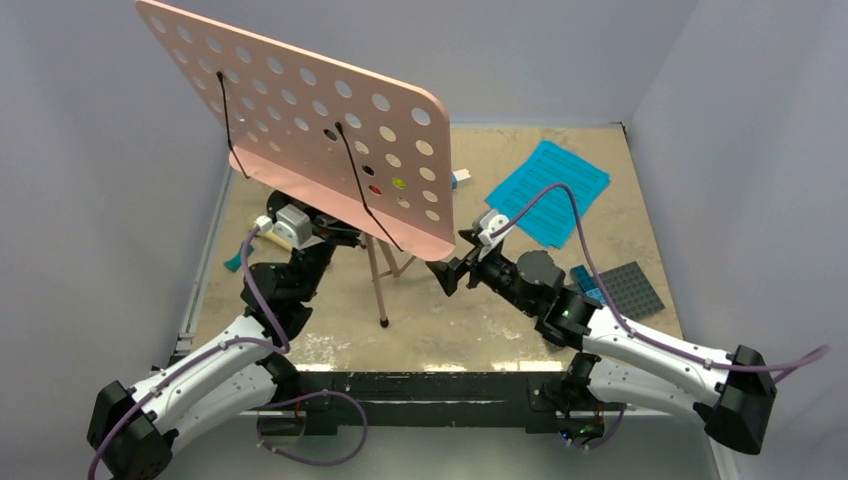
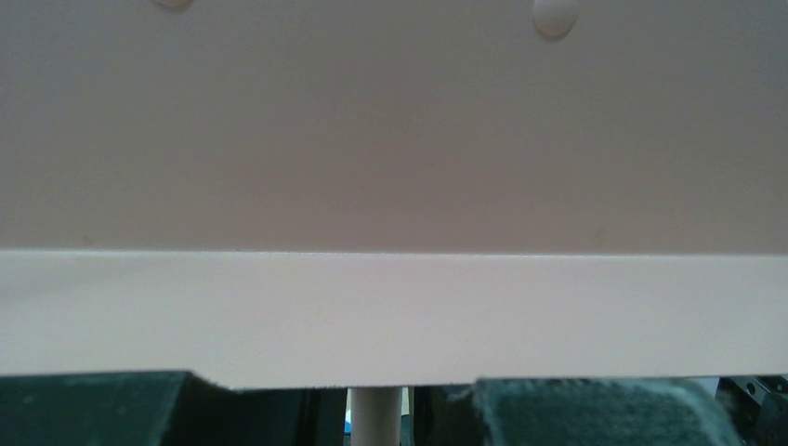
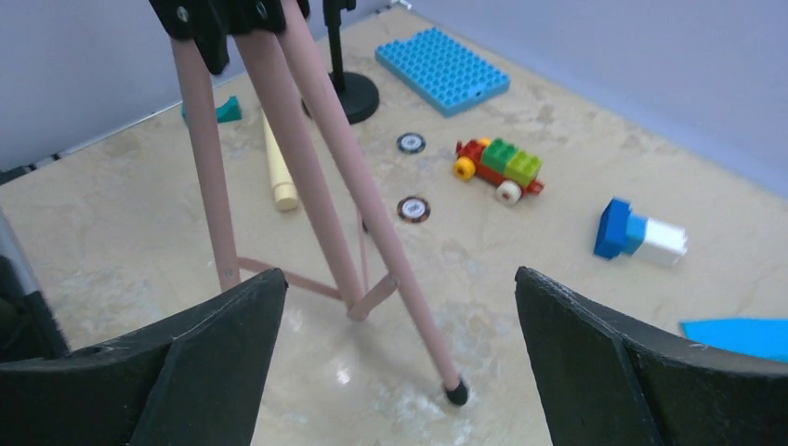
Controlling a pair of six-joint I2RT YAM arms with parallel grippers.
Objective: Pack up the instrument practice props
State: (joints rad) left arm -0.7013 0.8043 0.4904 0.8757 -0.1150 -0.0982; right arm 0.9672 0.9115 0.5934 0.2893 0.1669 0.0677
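Note:
The pink music stand's hole-dotted board [image 1: 300, 120] leans over the table's left half on its tripod legs [image 3: 316, 158]. My left gripper [image 1: 335, 230] is under the board. In the left wrist view the board's lip [image 2: 390, 316] fills most of the frame above my fingertips. The jaws are closed on the pole [image 2: 374, 418]. My right gripper [image 1: 450, 270] is open and empty at the board's lower right corner, facing the tripod. The cyan sheet-music pages [image 1: 548, 190] lie back right. The cream microphone [image 3: 279, 177] and the black mic stand [image 3: 351, 93] are beyond the tripod.
A blue baseplate [image 3: 441, 70], a toy brick car [image 3: 497, 167], a blue-and-white brick [image 3: 641, 237] and two small discs [image 3: 413, 208] lie on the table. A grey baseplate [image 1: 630, 290] sits by my right arm. A teal piece [image 1: 232, 262] lies at the left edge.

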